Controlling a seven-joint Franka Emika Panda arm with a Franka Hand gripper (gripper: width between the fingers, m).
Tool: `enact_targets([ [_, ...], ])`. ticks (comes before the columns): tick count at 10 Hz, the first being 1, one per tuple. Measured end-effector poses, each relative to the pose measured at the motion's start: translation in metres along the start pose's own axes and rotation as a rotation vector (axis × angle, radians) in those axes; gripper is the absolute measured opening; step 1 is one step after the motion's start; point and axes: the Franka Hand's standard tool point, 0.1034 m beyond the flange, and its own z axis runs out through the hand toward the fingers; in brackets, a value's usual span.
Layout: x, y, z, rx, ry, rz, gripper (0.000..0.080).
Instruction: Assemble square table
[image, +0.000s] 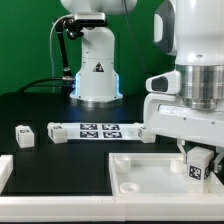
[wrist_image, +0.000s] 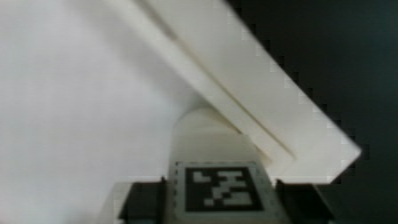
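White leg block (image: 201, 170) half-hidden in gripper (image: 200, 156)

Dark surroundings, overexposed whites, coarse grain, wrist view blurred

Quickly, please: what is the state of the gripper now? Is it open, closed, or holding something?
Gripper: closed on a white tagged leg block, which stands in a corner of the square table.

1. My black table (image: 60, 165) spreads from near to far.
2. The marker board (image: 95, 130) lies flat on it, toward the far side.
3. A white border rail (image: 4, 172) rests at the exterior view's left edge, nearer.
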Motion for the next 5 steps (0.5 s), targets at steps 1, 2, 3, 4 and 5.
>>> enact_targets([
  [1,-0.0006,-0.0022,0.0004,-0.002,-0.016,0.124,0.0291],
  [2,-0.002,-0.0068,0.0012,0.007,-0.044,0.326,0.0291],
  [3,-0.0024,-0.0098,0.0025,0.011,-0.055,0.515,0.0291],
  [4,-0.0018,-0.0116,0.002,0.018,-0.059,0.662,0.0291],
  [5,-0.0005,-0.0119,0.0016,0.022,-0.055,0.745,0.0291],
])
